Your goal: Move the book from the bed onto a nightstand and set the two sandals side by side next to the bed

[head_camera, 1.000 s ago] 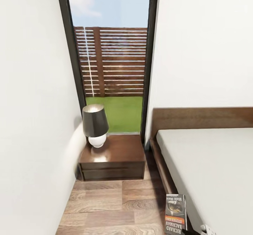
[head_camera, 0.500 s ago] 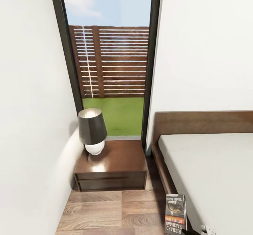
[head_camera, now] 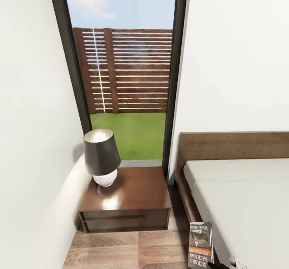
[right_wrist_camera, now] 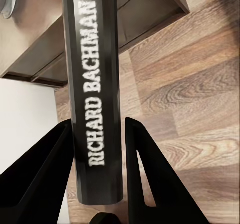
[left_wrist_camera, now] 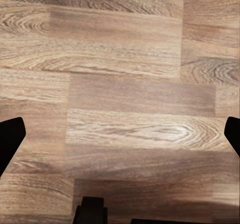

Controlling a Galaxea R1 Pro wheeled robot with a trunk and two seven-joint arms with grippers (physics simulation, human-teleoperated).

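Dark wood nightstand [head_camera: 128, 198] ahead of me under the tall window [head_camera: 124, 72], a lamp [head_camera: 101, 156] on its glossy top. Bed [head_camera: 241, 204] to its right, across a strip of plank floor [head_camera: 132, 249]. Book [right_wrist_camera: 95, 83]: clamped spine-out between my right gripper's [right_wrist_camera: 97, 156] black fingers, raised over the floor beside the bed. Left gripper [left_wrist_camera: 120, 136]: fingertips spread wide, nothing between them, planks below.

A bedroom in a home is shown: a low bed [head_camera: 241, 196] with a dark wooden headboard [head_camera: 233, 144] and grey mattress is set beside a dark-brown nightstand [head_camera: 128, 200] carrying a table lamp [head_camera: 101, 156]. White walls, a wood-plank floor [left_wrist_camera: 125, 83] and a tall black-framed window [head_camera: 120, 72] onto a lawn and slatted fence are seen.
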